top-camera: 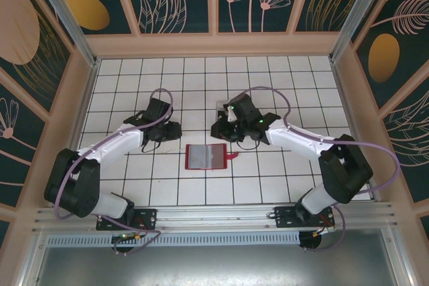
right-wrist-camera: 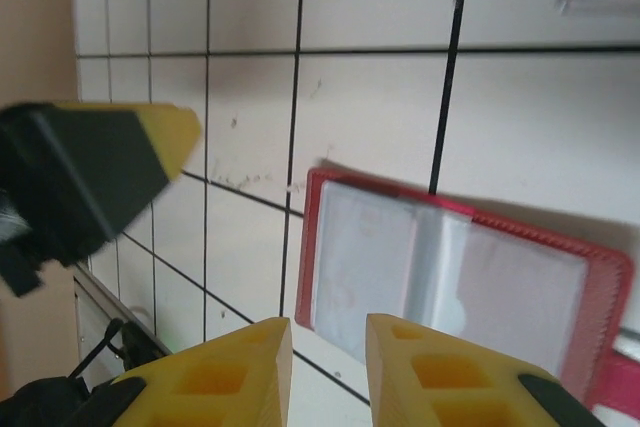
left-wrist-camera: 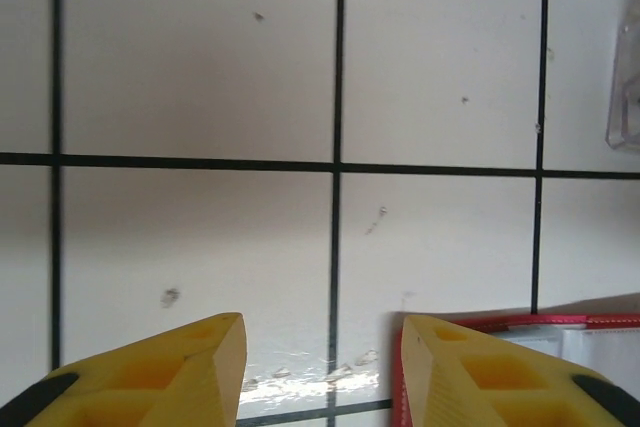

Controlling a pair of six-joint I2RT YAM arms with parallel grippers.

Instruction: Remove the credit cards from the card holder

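Note:
The card holder (top-camera: 206,157) lies open on the white tiled floor, red outside, pale grey sleeves facing up, its snap tab pointing right. No separate credit cards can be told apart on the grey sleeves (right-wrist-camera: 440,267). My left gripper (top-camera: 171,130) hovers just left of the holder and a little beyond it. It is open (left-wrist-camera: 320,322) over bare tile, with the holder's red edge (left-wrist-camera: 520,322) beside its right finger. My right gripper (top-camera: 224,132) hangs above the holder's far edge, open (right-wrist-camera: 328,322) with nothing between its fingers.
A clear plastic box (left-wrist-camera: 625,97) sits on the tiles beyond the holder, near the right arm's wrist. The left gripper's yellow and black finger (right-wrist-camera: 90,177) shows at the left of the right wrist view. Wooden walls (top-camera: 214,45) ring the tiled floor.

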